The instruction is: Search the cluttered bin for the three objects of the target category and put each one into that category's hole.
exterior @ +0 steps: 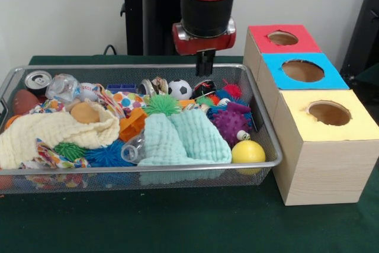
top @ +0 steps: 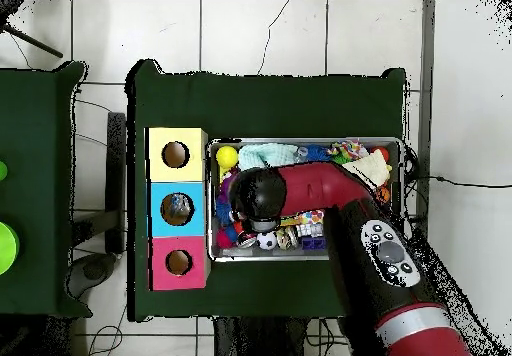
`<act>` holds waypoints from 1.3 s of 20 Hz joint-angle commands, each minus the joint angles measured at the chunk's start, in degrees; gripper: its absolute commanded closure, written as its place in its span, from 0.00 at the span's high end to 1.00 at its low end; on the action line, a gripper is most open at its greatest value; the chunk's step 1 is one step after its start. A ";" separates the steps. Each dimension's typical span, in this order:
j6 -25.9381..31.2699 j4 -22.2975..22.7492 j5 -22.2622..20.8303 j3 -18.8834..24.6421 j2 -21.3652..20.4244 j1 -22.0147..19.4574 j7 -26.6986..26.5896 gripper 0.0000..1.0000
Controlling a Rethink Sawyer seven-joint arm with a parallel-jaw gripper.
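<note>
Wire mesh bin (exterior: 269, 146) sits on green tabletop (exterior: 177, 223), packed with clutter. Pincer (exterior: 205, 63) hangs above the bin's far rim, over the black-and-red can (exterior: 204, 88); fingers look pressed together, closed on nothing, not touching any object. In the overhead view the arm (top: 330, 187) reaches across the bin and hides much of its middle.

Relative to the bin: wooden box with three holes stands just beside its right end in the front view, touching or nearly so. Yellow-topped hole (exterior: 328, 112) nearest the camera, blue hole (exterior: 302, 70) in the middle, red hole (exterior: 282, 38) farthest. Target category not shown, cannot tell which hole counts.

Inside the bin: yellow ball (exterior: 248, 151) in the near right corner, purple spiky ball (exterior: 230, 124) just behind it, mint cloth (exterior: 183, 137) near centre front, green spiky ball (exterior: 162, 105) at the cloth's top edge, soccer ball (exterior: 179, 89) at the far wall beside the black-and-red can. Cream cloth (exterior: 53, 134) covers the left half, tan ball (exterior: 84, 112) resting on it, blue spiky ball (exterior: 106, 155) at the front wall, soda can (exterior: 38, 81) in the far left corner, baseball (exterior: 89, 91) along the far wall
</note>
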 commanded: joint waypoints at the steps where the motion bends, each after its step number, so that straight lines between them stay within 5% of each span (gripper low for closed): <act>1: 3.11 -5.81 1.07 -2.29 0.72 3.89 7.38 0.00; 7: 0.93 -10.95 3.56 -9.64 2.45 7.70 19.29 0.00; 11: 4.52 -15.00 4.98 -13.30 4.24 8.84 21.24 0.00; 17: 3.96 -16.25 7.37 -13.07 6.98 7.56 15.39 0.00; 26: 5.07 -19.59 8.46 -15.62 9.18 8.94 13.82 0.00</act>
